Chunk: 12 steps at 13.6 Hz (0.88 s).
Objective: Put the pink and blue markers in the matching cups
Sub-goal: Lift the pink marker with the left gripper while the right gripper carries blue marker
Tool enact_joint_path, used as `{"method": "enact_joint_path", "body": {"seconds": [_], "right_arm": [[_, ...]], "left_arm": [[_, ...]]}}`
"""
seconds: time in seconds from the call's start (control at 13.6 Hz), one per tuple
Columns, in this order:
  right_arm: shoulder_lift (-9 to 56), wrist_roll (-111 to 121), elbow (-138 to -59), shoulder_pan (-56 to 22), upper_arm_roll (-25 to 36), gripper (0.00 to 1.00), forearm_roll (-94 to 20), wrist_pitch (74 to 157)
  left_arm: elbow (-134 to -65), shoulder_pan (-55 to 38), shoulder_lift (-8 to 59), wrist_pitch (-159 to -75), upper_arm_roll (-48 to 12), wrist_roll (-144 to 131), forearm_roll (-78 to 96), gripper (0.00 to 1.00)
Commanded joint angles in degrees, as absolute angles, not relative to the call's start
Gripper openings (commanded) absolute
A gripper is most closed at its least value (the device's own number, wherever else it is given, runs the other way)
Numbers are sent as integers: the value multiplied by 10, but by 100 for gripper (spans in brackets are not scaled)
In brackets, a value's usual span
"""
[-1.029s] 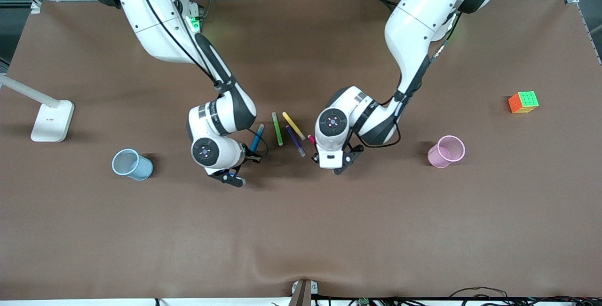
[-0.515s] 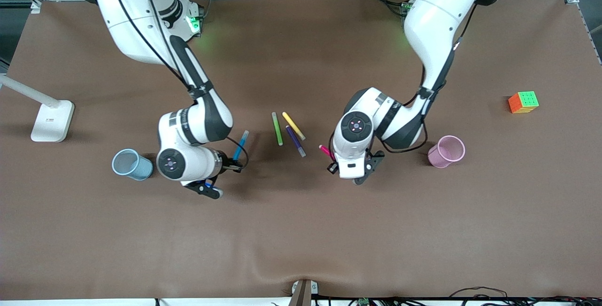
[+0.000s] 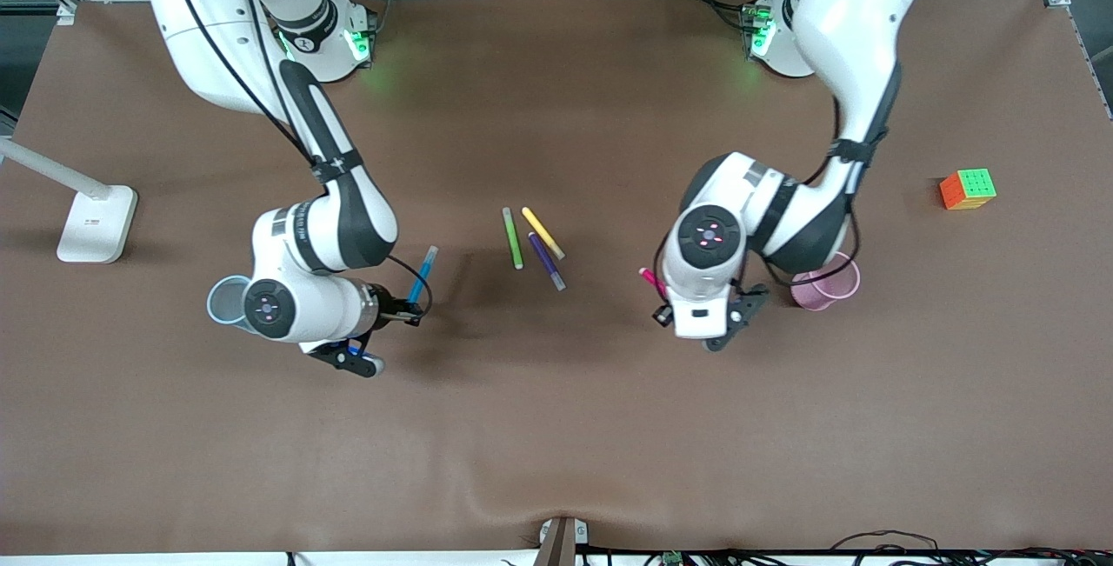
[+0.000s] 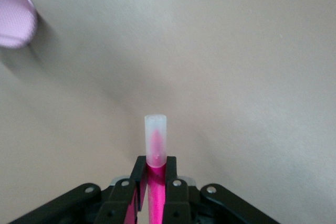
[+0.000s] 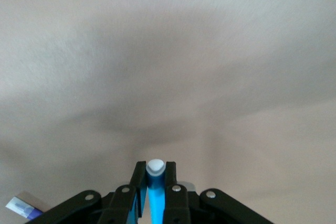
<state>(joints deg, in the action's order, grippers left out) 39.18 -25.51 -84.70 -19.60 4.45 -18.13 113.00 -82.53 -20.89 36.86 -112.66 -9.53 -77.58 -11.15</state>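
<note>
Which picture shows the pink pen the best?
The left wrist view. There the pink marker fills the middle, clamped in the left gripper, its pale cap pointing out over the table. The front view shows only a short pink end poking out beside the arm. The right wrist view shows none of it.

Both arms were bent low over the table, wrists down. Left gripper was up in the air, fingers clamped on the pink marker. Right gripper was also raised, clamped on the blue marker, marker tilted up from the jaws
</note>
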Motion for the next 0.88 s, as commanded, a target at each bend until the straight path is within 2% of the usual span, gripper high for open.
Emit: {"method": "enact_joint_path", "body": {"seconds": [0.0,0.29,0.66,0.81], "right_arm": [[355,-201,-854,-150,37,0,-185,1120],[342,-134,-839,-118,40,0,-177,1104],[338,-122,-784,-110,42,0,-63,1072],[332,-106,-783,-104,44,0,-56,1072]], "left_arm": [[-836,-189,335,-1091,-98,-742,-122,0],[-837,-162,307,-1052,-98,-703,-127,0],[-842,-142,280,-990,-98,-682,-211,0],[-842,-139,275,-968,-98,-683,-247,0]]}}
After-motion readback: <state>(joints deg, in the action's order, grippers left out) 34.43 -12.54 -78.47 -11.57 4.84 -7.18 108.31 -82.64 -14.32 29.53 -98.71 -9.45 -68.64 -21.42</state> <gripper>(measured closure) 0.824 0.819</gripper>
